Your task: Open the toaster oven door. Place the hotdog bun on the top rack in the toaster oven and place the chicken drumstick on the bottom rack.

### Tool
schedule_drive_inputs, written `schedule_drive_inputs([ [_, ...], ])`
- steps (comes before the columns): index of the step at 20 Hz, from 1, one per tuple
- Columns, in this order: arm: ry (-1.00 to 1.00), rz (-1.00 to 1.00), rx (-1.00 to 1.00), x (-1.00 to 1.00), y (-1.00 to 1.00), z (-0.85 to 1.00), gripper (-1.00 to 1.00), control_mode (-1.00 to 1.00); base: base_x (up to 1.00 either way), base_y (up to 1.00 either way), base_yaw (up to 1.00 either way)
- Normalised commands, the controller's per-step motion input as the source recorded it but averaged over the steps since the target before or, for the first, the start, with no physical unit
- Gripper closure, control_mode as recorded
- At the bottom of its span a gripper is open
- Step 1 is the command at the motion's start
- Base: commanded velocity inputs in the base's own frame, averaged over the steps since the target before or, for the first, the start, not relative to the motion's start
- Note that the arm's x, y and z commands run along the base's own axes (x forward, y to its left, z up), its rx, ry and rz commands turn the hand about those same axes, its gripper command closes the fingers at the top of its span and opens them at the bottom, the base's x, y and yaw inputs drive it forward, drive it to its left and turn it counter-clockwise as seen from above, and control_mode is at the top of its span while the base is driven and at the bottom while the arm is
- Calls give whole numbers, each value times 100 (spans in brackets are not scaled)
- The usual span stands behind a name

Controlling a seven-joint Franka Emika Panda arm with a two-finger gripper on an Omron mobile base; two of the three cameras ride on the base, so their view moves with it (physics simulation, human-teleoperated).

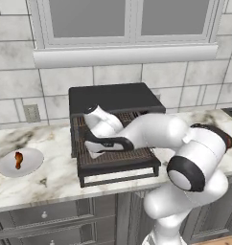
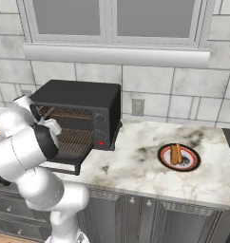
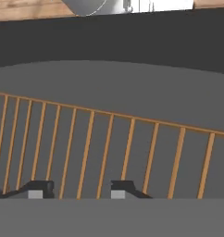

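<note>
The black toaster oven (image 1: 113, 98) (image 2: 79, 92) stands on the counter with its door (image 1: 119, 168) folded down flat in front. Inside it, the top rack (image 2: 64, 113) and the bottom rack (image 2: 75, 141) show as brownish wire grids. My gripper (image 1: 94, 149) (image 3: 81, 190) hangs low at the oven's mouth, just above a wire rack (image 3: 109, 139). Its fingertips (image 3: 40, 189) stand apart with nothing between them. The chicken drumstick (image 1: 18, 160) lies on a grey plate (image 1: 5, 168) left of the oven. The hotdog bun (image 2: 176, 154) rests on a red-rimmed plate (image 2: 195, 160) to the right.
A tiled wall with an outlet (image 2: 138, 107) and a window sill (image 1: 122, 55) backs the marble counter (image 2: 136, 166). Cabinet drawers (image 1: 46, 215) run below the counter edge. My arm's elbow (image 1: 194, 162) bulks in front of the oven's right side.
</note>
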Motion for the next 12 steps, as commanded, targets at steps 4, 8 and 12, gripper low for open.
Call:
schedule_drive_inputs([
  [4,-4,0,2,-99,0,16,-100,-100,0,0,0],
  [8,-23,6,15,-70,0,99,-100,-100,0,0,0],
  [12,-12,11,26,-50,0,94,-100,-100,0,0,0],
])
